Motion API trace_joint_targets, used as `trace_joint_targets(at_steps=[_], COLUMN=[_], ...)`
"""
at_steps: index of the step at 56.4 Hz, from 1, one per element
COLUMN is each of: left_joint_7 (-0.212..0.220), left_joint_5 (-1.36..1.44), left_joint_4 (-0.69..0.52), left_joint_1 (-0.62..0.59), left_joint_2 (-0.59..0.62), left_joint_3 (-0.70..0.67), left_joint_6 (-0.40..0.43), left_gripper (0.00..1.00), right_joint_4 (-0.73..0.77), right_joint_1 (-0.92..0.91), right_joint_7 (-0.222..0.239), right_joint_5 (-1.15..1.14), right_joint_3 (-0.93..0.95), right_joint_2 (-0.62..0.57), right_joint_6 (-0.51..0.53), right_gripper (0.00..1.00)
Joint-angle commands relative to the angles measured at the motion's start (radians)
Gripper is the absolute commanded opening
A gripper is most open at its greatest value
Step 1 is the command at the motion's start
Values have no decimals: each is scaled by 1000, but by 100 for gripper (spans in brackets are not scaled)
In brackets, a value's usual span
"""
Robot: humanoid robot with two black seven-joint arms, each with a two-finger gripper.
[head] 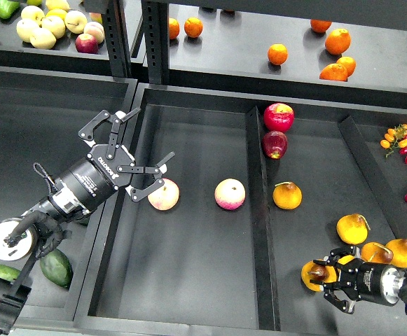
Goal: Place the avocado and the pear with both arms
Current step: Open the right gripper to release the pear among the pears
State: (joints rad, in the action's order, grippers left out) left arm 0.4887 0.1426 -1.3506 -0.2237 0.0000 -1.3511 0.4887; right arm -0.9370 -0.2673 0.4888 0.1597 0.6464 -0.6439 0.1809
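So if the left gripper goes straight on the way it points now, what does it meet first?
Probably the pink-yellow apple: the open left gripper points right, and its lower finger already lies at that apple's edge. Whether it is level with the apple is unclear.

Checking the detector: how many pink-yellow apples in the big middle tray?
2. One apple sits at the tray's left side, right by the left hand; the other apple lies mid-tray, near the divider. None seem hidden.

Bright overhead light, soft shadows, sharp focus, slight edge distortion.

A black divided tray (189, 280) holds two pink-yellow apples (163, 194) (side by side), red apples (278, 116) and yellow-orange fruit (287, 195).
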Motion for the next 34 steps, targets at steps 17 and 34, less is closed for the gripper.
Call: trace_joint_targets(at_steps=[17, 34], left_joint_7=[0, 0], left_joint_5=[0, -1], left_joint_4=[2, 7], left_joint_1=[30, 76], left_joint_2=[0, 0], left_joint_3=[13, 15], left_joint_6=[0, 0], left_gripper=[99, 99], right_joint_4=[10, -109], right_joint_1=[-10, -17], right_joint_7=[0, 0], right_joint_5=[23, 156], right_joint_3=[48, 314], right_joint_2=[0, 10], right_joint_6=[-17, -23], right_gripper=[99, 99])
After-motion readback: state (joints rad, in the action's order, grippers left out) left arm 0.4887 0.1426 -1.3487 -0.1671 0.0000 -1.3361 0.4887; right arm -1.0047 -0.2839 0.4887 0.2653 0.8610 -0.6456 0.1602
